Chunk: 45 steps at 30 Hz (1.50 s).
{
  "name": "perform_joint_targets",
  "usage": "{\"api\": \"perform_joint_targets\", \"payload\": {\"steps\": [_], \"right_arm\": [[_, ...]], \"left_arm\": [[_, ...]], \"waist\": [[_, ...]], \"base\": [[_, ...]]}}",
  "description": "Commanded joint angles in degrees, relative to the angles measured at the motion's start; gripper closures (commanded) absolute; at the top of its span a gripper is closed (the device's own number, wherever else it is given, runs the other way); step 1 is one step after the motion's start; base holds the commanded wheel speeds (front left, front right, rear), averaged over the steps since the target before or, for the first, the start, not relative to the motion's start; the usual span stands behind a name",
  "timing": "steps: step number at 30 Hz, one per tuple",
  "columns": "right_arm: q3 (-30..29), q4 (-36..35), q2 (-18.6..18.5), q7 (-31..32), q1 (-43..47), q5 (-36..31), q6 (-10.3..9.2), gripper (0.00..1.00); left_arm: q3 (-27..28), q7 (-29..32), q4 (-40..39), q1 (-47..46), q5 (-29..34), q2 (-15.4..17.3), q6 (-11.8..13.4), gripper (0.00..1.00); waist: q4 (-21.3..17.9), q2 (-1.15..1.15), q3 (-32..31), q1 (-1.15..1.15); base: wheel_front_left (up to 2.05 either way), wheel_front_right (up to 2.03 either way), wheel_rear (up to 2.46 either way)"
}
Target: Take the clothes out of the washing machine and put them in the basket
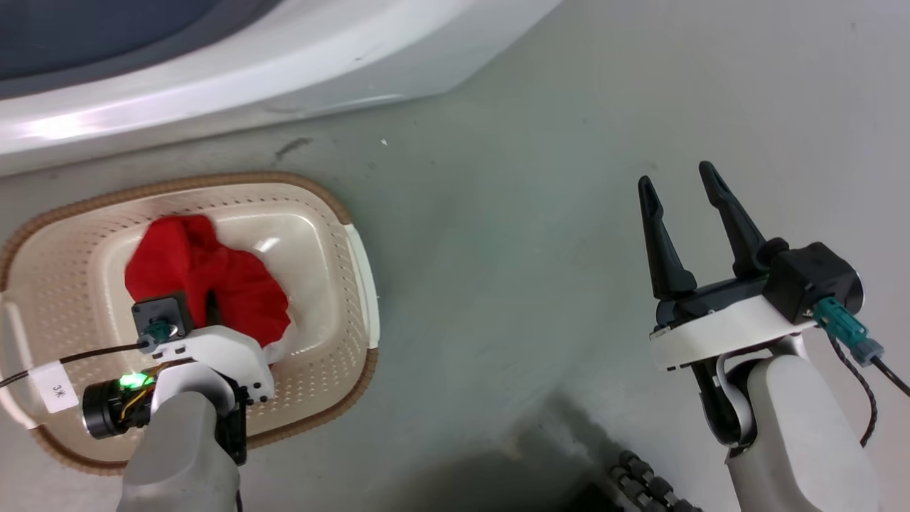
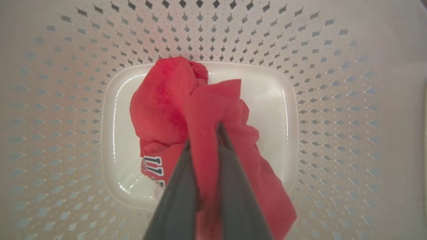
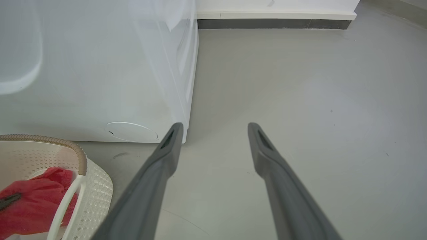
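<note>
clothes [image 1: 206,277]: in the basket [image 1: 334,213], a bunched red lump. The bulk looks to sit on the basket floor, toward the side nearer the washing machine [image 1: 284,64]

left gripper [image 2: 205,135]: clamped on a fold of it. The fingers [image 2: 176,186] are pinched together with red cloth squeezed up between them, and the arm reaches down into the basket at a slant. My read: held like that so the garment goes down past the rim before the let-go, with nothing draped over the brown edge

orientation: crumpled, no clean shape. In the head view the long axis runs diagonally, from the far-left part of the basket floor toward the gripper. The pinched fold is the high end and the rest trails down and away from it. A patch of white lettering faces up beside one finger, and a sliver of white shows at the near-right end

right gripper [image 1: 675,176]: jaws apart, empty, over bare floor [image 1: 533,249] well apart from the basket, pointing toward the machine's corner. Parked out of the way, I'd guess

step in hand looks like the release, not done yet
</note>
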Motion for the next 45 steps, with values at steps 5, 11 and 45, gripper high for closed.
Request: {"api": "perform_joint_targets", "payload": {"steps": [5, 11, 45], "right_arm": [[0.41, -0.35, 0.16, -0.26, -1.95, 0.85, -0.05, 0.0], [-0.12, 0.46, 0.14, -0.25, -1.63, -0.18, -0.06, 0.0], [-6.38, -1.87, 0.11, 3.79, 13.3, -6.22, -0.06, 0.0]], "left_arm": [[0.65, -0.15, 4.25, -2.05, -0.2, 0.71, 0.57, 1.0], [0.71, -0.15, 7.58, -2.49, -0.74, -0.39, 0.32, 0.0], [-2.88, -0.15, -23.71, 12.59, 3.54, -6.14, 1.4, 0.0]], "waist": [[-1.56, 0.0, 2.61, -0.01], [-0.49, 0.0, -0.15, -0.01], [8.74, 0.0, -28.84, -0.01]], "base": [[0.0, 0.0, 0.0], [0.0, 0.0, 0.0], [0.0, 0.0, 0.0]]}}
